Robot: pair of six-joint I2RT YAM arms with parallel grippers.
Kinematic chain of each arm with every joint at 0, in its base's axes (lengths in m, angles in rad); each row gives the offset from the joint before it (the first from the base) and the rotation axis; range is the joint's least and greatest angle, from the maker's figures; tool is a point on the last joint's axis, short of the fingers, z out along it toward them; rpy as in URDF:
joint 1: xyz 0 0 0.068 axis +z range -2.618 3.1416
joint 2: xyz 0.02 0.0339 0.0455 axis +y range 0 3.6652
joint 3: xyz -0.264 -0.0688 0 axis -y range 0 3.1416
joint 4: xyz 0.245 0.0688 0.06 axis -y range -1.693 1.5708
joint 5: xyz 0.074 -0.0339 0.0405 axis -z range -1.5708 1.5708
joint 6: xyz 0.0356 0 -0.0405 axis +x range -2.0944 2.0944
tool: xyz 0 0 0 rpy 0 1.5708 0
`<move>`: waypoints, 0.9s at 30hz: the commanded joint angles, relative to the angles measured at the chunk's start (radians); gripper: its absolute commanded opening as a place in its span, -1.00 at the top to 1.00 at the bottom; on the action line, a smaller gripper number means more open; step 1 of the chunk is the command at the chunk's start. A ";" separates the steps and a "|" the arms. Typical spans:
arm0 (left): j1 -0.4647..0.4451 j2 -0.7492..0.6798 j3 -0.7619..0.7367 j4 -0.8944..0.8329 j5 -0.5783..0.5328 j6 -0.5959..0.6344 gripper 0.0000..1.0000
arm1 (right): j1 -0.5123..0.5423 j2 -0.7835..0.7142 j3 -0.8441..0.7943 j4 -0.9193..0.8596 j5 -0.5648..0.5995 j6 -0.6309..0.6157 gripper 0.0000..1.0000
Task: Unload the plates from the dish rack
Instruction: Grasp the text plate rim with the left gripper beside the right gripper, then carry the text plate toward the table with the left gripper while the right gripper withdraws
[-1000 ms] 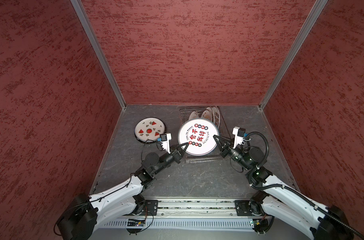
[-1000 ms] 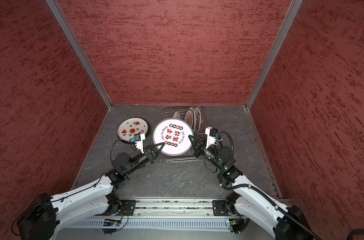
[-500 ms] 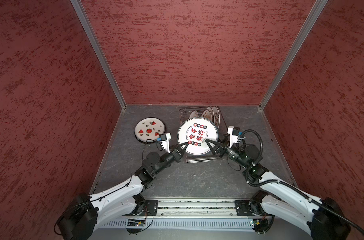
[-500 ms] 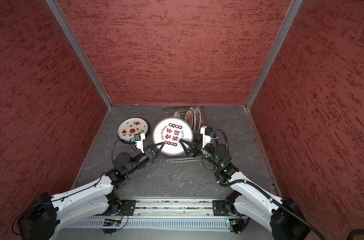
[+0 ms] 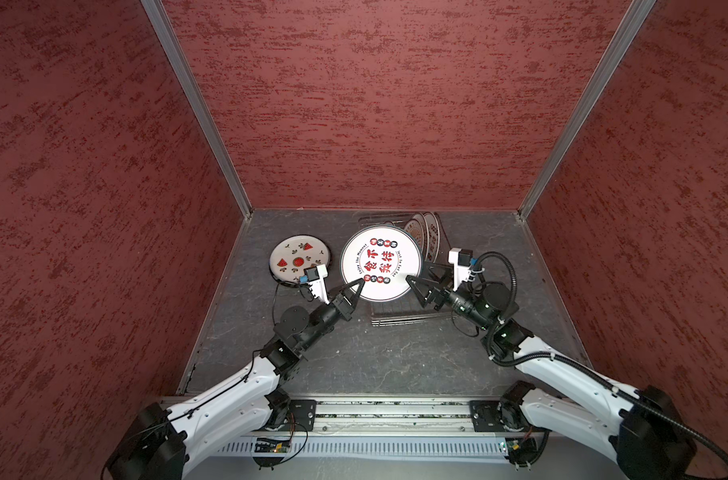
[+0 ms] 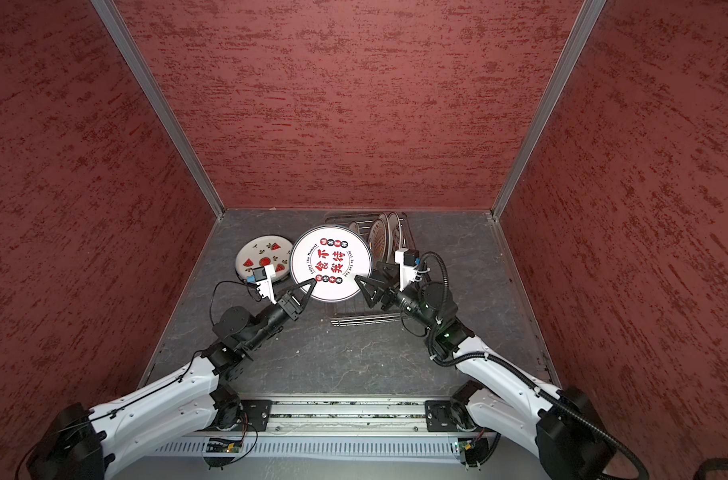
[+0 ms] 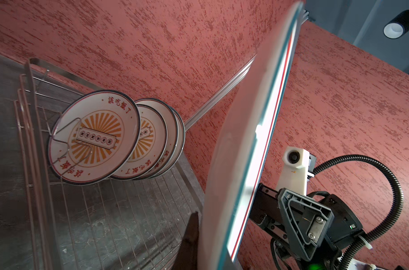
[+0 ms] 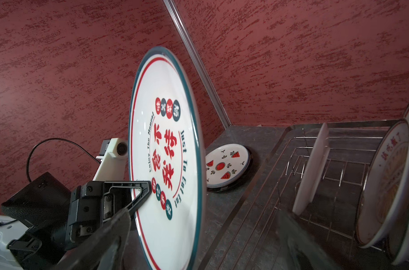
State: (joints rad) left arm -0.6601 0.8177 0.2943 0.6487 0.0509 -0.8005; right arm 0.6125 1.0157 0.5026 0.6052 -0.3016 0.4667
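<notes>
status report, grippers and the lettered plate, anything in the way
Left gripper shut on rim of lettered plate; right gripper open at its opposite edge. Plate up over near end of dish rack. Sunburst plates racked behind, none blocking.

From the left wrist camera, one finger (image 7: 191, 240) of my left gripper (image 5: 360, 284) is a dark blur cut by the frame; the other is out of sight. The lettered plate (image 7: 236, 163) is seen edge-on, print unseen. In both top views that plate covers much of the dish rack (image 5: 408, 322) beyond the fingertips.
</notes>
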 commanded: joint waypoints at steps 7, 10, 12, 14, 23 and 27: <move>0.144 -0.148 -0.027 -0.147 -0.018 -0.094 1.00 | 0.048 0.116 0.102 -0.065 0.029 -0.076 -0.98; 0.182 -0.198 -0.027 -0.258 -0.042 -0.124 1.00 | 0.077 0.157 0.128 -0.069 0.045 -0.098 -0.98; 0.207 -0.233 -0.030 -0.308 -0.052 -0.140 1.00 | 0.098 0.183 0.148 -0.074 0.058 -0.116 -0.98; 0.228 -0.265 -0.034 -0.361 -0.064 -0.157 1.00 | 0.123 0.209 0.165 -0.077 0.094 -0.138 -0.98; 0.313 -0.343 -0.014 -0.598 -0.045 -0.243 1.00 | 0.203 0.350 0.278 -0.142 0.159 -0.201 -0.98; 0.330 -0.361 0.024 -0.757 -0.042 -0.281 1.00 | 0.216 0.411 0.323 -0.155 0.166 -0.211 -0.98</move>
State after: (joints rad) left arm -0.3405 0.4816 0.2699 -0.0078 -0.0010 -1.0378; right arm 0.8177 1.4029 0.7856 0.4709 -0.1699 0.2897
